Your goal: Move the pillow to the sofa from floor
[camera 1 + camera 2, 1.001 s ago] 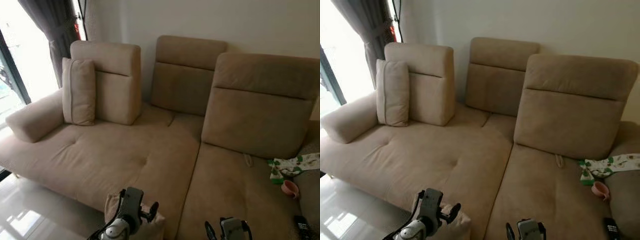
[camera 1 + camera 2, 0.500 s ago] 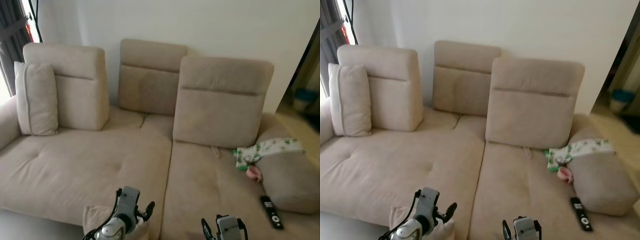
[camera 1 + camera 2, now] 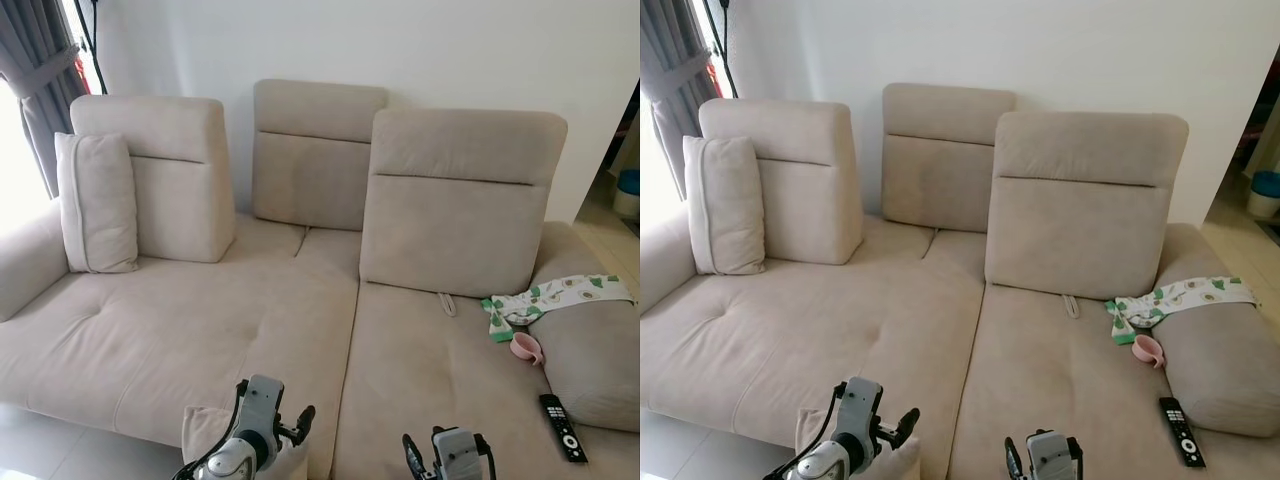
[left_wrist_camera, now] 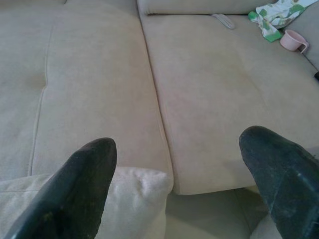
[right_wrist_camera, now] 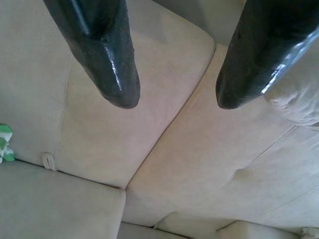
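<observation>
A beige pillow (image 3: 205, 440) stands at the front edge of the beige sofa (image 3: 200, 320), low in the eye views. My left gripper (image 3: 272, 415) is directly over its top. In the left wrist view its two black fingers (image 4: 75, 194) stand wide apart, one lying against the pillow's top edge (image 4: 134, 199), with the sofa seat (image 4: 199, 89) beyond. My right gripper (image 3: 1040, 455) hovers over the front of the right seat. Its fingers (image 5: 107, 55) are apart with nothing between them.
A second beige pillow (image 3: 97, 205) leans against the left back cushion. A green-patterned cloth (image 3: 555, 297), a pink cup (image 3: 526, 347) and a black remote (image 3: 563, 427) lie by the right armrest. A grey curtain (image 3: 40, 80) hangs at far left.
The camera has turned, first right and then slightly back left, so the sofa's right end, the remote and the doorway came into view. Both grippers moved a little, and the pillow kept its place.
</observation>
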Tool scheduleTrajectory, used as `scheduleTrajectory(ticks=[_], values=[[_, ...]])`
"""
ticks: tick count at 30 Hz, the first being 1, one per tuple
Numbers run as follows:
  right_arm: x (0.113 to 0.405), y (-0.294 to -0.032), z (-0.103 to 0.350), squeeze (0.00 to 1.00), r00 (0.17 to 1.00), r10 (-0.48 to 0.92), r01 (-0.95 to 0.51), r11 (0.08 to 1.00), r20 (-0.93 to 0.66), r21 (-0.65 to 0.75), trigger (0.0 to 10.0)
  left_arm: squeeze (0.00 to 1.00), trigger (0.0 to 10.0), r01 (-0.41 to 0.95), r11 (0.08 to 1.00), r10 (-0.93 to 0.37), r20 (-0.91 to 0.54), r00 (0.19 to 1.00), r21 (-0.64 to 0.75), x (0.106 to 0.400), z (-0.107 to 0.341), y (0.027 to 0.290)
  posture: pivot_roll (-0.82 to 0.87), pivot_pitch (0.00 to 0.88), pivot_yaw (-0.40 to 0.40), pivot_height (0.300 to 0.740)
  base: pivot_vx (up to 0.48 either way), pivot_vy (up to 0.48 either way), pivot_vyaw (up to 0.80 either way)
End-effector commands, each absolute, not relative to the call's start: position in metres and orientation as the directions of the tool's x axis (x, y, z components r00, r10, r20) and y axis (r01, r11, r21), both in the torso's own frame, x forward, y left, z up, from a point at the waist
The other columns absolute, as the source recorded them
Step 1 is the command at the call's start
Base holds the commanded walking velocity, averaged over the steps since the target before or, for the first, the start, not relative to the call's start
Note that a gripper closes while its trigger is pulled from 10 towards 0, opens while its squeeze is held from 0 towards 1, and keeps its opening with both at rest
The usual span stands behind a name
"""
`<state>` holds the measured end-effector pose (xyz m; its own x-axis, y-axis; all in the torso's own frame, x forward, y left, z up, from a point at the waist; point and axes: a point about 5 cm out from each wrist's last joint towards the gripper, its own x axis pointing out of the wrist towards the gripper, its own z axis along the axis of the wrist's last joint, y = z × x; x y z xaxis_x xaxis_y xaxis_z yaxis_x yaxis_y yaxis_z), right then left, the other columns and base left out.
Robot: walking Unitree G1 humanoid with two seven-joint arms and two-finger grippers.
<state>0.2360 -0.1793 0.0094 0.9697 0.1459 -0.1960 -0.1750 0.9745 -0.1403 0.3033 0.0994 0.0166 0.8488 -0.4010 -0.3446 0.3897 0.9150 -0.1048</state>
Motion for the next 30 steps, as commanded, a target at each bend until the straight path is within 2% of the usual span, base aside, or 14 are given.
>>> scheduleTrajectory(ticks=[1,19,30], values=[[0.2339,-0.1758,0.006,0.0,0.966,0.156,-0.184,0.975,-0.204,-0.125,10.0,0.0,10.0,0.377,0.917,-0.397,-0.362,0.844,-0.127,0.2999,0.0121,0.101,-0.09,0.0,0.048,0.74,0.0,0.476,0.0],[0.2347,-0.1764,0.0065,0.0,0.968,0.154,-0.18,0.976,-0.198,-0.125,10.0,0.0,10.0,0.398,0.909,-0.414,-0.355,0.838,-0.12,0.3009,0.014,0.0976,-0.09,0.0,0.053,0.74,0.0,0.434,0.0],[0.2349,-0.177,0.0063,0.0,0.968,0.155,-0.183,0.974,-0.197,-0.131,10.0,0.0,10.0,0.403,0.908,-0.417,-0.349,0.839,-0.115,0.2999,0.0137,0.0983,-0.09,0.0,0.047,0.74,0.0,0.0,0.0]])
